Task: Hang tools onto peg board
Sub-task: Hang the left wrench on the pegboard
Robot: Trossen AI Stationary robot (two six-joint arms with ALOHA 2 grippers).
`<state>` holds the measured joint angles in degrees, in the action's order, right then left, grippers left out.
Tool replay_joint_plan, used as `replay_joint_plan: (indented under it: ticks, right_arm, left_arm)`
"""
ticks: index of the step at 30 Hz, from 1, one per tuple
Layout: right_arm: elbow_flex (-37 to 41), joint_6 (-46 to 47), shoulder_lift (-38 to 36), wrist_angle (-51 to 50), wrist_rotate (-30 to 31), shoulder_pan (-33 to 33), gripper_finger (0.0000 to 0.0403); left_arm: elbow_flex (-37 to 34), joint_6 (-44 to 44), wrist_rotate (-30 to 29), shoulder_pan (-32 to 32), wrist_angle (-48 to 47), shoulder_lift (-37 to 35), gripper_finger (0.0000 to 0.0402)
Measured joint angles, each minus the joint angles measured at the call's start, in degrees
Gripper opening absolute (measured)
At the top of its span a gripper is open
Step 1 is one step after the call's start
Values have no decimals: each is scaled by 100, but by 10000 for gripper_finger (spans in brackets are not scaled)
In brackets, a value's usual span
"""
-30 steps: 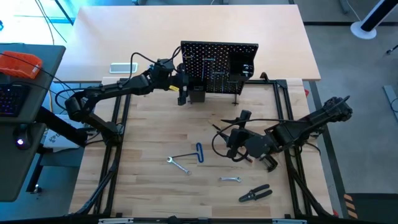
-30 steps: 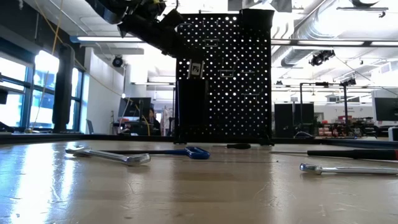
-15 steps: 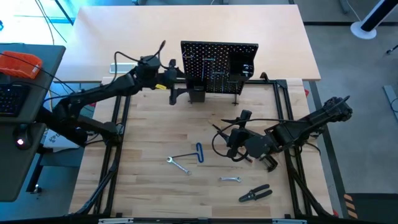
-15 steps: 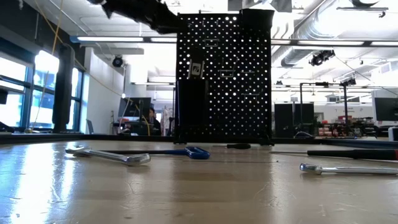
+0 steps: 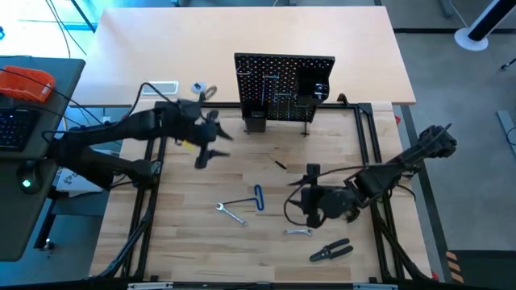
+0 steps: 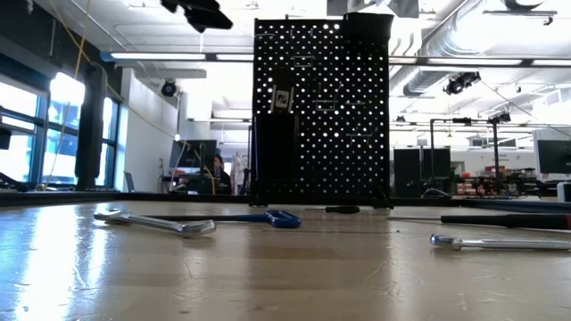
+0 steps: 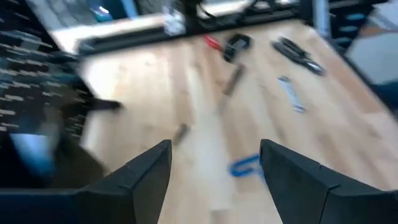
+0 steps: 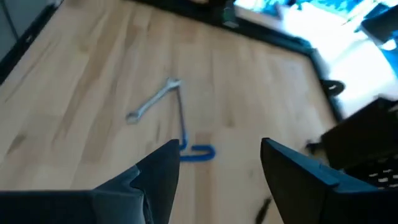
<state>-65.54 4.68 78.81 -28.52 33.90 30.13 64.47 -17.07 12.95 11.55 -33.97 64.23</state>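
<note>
We see the peg board (image 5: 284,87) standing upright at the far middle of the wooden tabletop (image 5: 185,242), with a black box bin (image 5: 255,122) at its foot and metal hooks across its face.

The left gripper (image 5: 206,151) hangs above the tabletop, near the board's left side and clear of it; its fingers (image 7: 134,180) are spread apart and hold nothing. In the low view it shows only as a dark shape near the top edge (image 6: 201,12).

The right gripper (image 5: 310,211) hangs high over the right-centre of the tabletop, its fingers (image 8: 155,177) wide apart and empty, pointing toward the blue-handled bent key (image 5: 256,197) and the silver wrench (image 5: 232,213) lying just beside it.

A second, smaller wrench (image 5: 297,232) lies near the right gripper, toward the front edge. The black-handled pliers (image 5: 330,250) rest further front and right. A small dark tool (image 5: 279,164) lies alone between the board and the right gripper; we cannot tell what it is.

Behind the board's left side, a white tray (image 5: 160,87) and a small tape roll (image 5: 203,90) sit on the pale surface.
</note>
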Motion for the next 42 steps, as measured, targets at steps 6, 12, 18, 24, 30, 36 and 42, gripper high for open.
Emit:
replay_joint_plan:
  ticks: [6,12,18,24,30,36,42]
  right_arm:
    - [837,704,2,570,-12,129,220]
    - [1852,982,4,1998,-113,275,220]
    - [2447,1137,4,3203,-119,374,220]
    - [2770,1181,4,3968,-117,378,220]
    - [2800,983,305,4475,-72,318,220]
    - [2800,831,814,5155,-258,152,220]
    - [2790,710,1264,5895,-380,61,220]
  left_arm:
    - [-537,582,-526,-1177,279,75,237]
    - [-1817,1321,-1216,-1998,1512,168,237]
    - [-3036,2137,-1582,-2559,3046,166,237]
    - [-3691,2667,-2040,-3177,3502,358,233]
    - [-3821,2844,-2235,-3695,3773,951,219]
    - [-3812,2794,-2219,-3888,4703,1862,206]
    - [-3688,2731,-2639,-3912,4834,2498,204]
